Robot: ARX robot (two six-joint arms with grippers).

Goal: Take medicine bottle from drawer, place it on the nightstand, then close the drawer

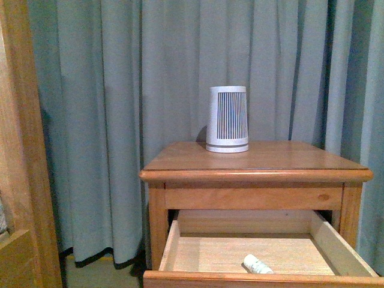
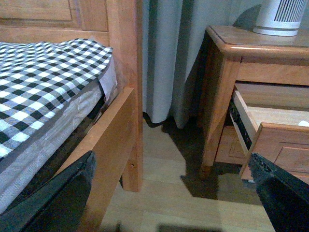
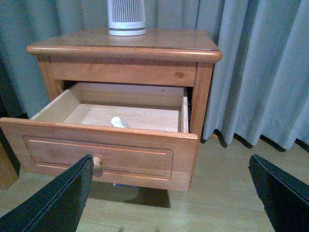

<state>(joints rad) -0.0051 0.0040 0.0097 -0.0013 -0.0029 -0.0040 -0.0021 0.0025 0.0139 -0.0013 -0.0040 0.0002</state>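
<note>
The nightstand [image 1: 282, 161] stands before a curtain with its upper drawer [image 1: 180, 240] pulled out. A small white medicine bottle [image 1: 257, 264] lies on its side on the drawer's pale floor, near the front; it also shows as the bottle [image 3: 117, 122] in the right wrist view, behind the drawer front [image 3: 96, 154] with its round knob [image 3: 97, 166]. My right gripper [image 3: 171, 193] hangs open low in front of the drawer, nothing between its fingers. My left gripper [image 2: 174, 193] is open too, above the floor between bed and nightstand [image 2: 227, 43]. Neither arm appears in the front view.
A white-grey ribbed device [image 1: 227, 119] stands at the back of the nightstand top. A wooden bed frame [image 2: 123, 87] with a checked mattress cover [image 2: 43, 82] is to the left. Grey-blue curtains [image 1: 108, 90] hang behind; the floor [image 2: 159, 193] is pale wood.
</note>
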